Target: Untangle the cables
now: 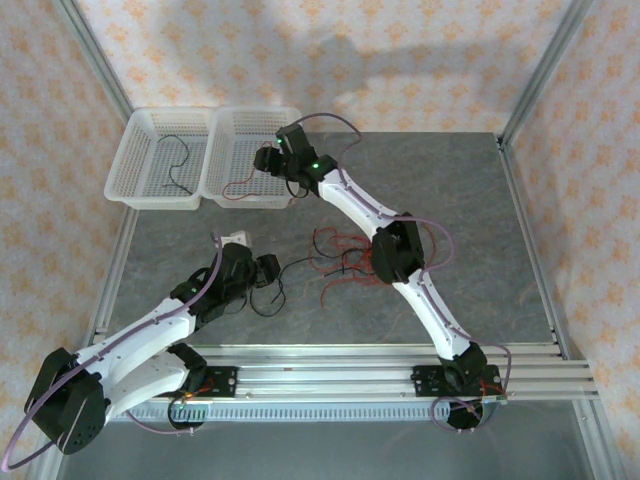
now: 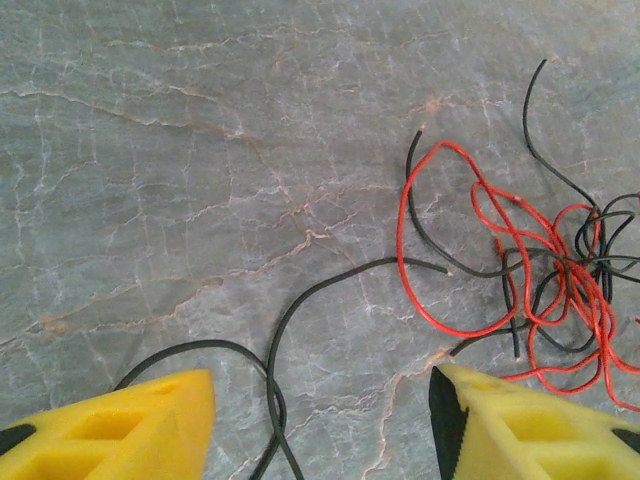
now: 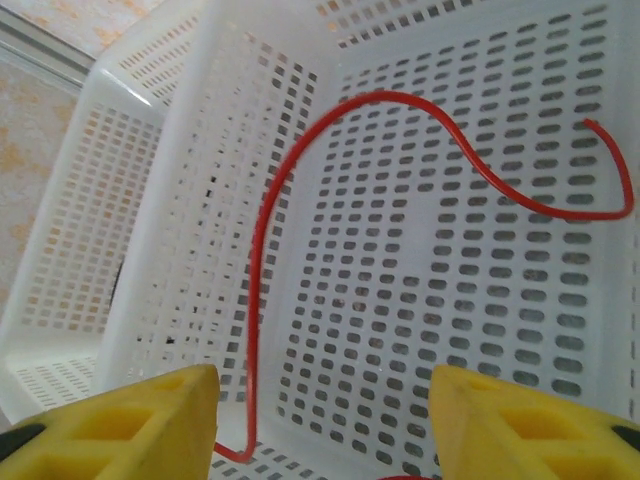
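**Operator:** How do your end effectors stand?

**Me:** My right end effector [image 3: 320,440] is apart above the white basket [image 3: 480,300]; a red wire [image 3: 400,110] lies loose on the mesh floor below and ahead of it; the wire's near end sits just inside one finger, pinched by nothing. My left end effector [image 2: 320,440] is apart too, low over the counter [image 2: 150,150]; a black wire [image 2: 275,370] passes between its fingers and curves ahead; the tangle [image 2: 560,270] of red and black wires lies ahead and to the right.

**Operator:** What could go wrong from here?

**Me:** On the right, that wire end is close to my finger; if I draw away at a slant I could snag it and drag it over the basket wall; a straight rise looks safest. On the left, the black wire's far end reaches the edge of the tangle; I cannot tell whether it is caught there; if it is, a hard pull could haul the whole heap along or tighten its loops. The wire is far thinner than my fingers; an off-centre close could pinch nothing, or let it slip.
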